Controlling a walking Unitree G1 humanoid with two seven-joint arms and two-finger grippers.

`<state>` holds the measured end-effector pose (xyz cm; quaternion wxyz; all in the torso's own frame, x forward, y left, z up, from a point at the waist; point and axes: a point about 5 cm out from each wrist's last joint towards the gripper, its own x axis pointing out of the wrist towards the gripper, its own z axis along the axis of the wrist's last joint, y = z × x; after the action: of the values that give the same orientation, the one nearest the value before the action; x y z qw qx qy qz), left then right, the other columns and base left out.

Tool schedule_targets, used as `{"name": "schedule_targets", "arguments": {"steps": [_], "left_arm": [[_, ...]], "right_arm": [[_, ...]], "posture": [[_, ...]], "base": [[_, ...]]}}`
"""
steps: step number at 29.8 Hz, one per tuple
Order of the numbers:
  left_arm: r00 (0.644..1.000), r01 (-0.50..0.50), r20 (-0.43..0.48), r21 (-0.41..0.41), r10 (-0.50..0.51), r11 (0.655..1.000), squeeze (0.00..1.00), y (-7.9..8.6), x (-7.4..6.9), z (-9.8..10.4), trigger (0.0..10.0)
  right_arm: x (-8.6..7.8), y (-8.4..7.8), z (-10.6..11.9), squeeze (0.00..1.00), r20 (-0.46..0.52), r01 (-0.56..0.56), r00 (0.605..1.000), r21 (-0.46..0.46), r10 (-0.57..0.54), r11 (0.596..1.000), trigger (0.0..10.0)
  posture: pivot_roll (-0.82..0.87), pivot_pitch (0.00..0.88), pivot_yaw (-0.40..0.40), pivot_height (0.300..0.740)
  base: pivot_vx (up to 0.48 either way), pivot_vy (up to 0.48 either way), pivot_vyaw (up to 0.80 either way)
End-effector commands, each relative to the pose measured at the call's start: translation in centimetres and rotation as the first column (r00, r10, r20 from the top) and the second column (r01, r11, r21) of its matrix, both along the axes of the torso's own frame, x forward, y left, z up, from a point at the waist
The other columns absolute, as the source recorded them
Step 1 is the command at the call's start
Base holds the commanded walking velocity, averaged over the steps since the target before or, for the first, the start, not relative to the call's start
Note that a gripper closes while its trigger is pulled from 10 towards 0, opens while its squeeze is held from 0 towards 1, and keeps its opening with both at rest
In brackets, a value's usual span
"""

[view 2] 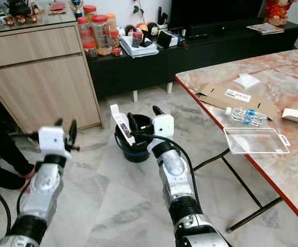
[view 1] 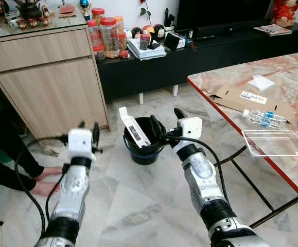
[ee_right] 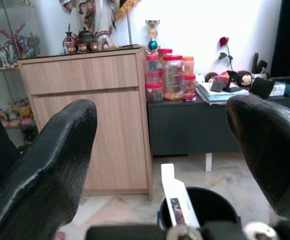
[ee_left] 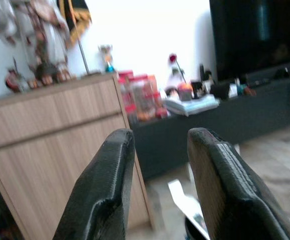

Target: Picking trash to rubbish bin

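At far left a person's bare feet point(view 1: 47, 180) rest on the marble floor point(view 1: 138, 206), beside a wooden cabinet point(view 1: 51, 82). The left gripper point(view 1: 88, 135) is raised in front of that cabinet, fingers slightly parted and holding nothing.

Centre: a black rubbish bin point(view 1: 144, 149) stands on the floor. A flat white box point(view 1: 133, 128) leans upright inside it, its top end projecting above the rim. The right gripper point(view 1: 167, 123) hangs over the bin's right side with its fingers spread wide and empty; in the right wrist view the white box sits between and beyond the two fingers, not touched by either.

Behind the bin, a low black TV bench point(view 1: 200, 56) carries red-lidded jars point(view 1: 107, 36) and stacked papers point(view 1: 146, 50).

Right: a marble-topped table point(view 1: 287, 170) with a red edge holds a flattened cardboard piece point(view 1: 241, 99), a crushed plastic bottle point(view 1: 264, 119) (blue label visible), a clear plastic tray point(view 1: 275, 143) near the table's edge, and a white paper point(view 1: 262, 82) farther back.
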<state>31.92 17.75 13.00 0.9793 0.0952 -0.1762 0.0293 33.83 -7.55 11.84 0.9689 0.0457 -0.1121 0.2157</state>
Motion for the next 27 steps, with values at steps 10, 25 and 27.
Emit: {"name": "schedule_targets", "arguments": {"steps": [10, 25, 27], "left_arm": [[0.99, -0.082, -0.11, 0.03, 0.085, 0.996, 0.0, 3.4, -0.9, -2.2, 10.0], [0.973, -0.185, -0.135, 0.029, 0.187, 0.982, 0.0, 6.9, -1.2, -2.3, 10.0], [0.974, -0.183, -0.133, 0.025, 0.185, 0.983, 0.0, 6.7, -1.0, -2.2, 10.0]], "right_arm": [[1.8, -5.3, 0.1, 0.0, -0.055, 0.226, 0.972, -0.053, -0.229, 0.973, 10.0], [0.6, -12.2, -1.7, 0.0, -0.106, 0.528, 0.84, -0.069, -0.533, 0.846, 10.0], [0.7, -11.9, -1.7, 0.0, -0.107, 0.524, 0.843, -0.066, -0.528, 0.849, 10.0]], "posture": [[-0.02, 0.0, -0.006, 0.74], [-0.03, 0.0, 0.001, 0.74], [-0.03, 0.0, 0.002, 0.74]], "base": [[0.0, 0.0, 0.0], [0.0, 0.0, 0.0], [0.0, 0.0, 0.0]]}}
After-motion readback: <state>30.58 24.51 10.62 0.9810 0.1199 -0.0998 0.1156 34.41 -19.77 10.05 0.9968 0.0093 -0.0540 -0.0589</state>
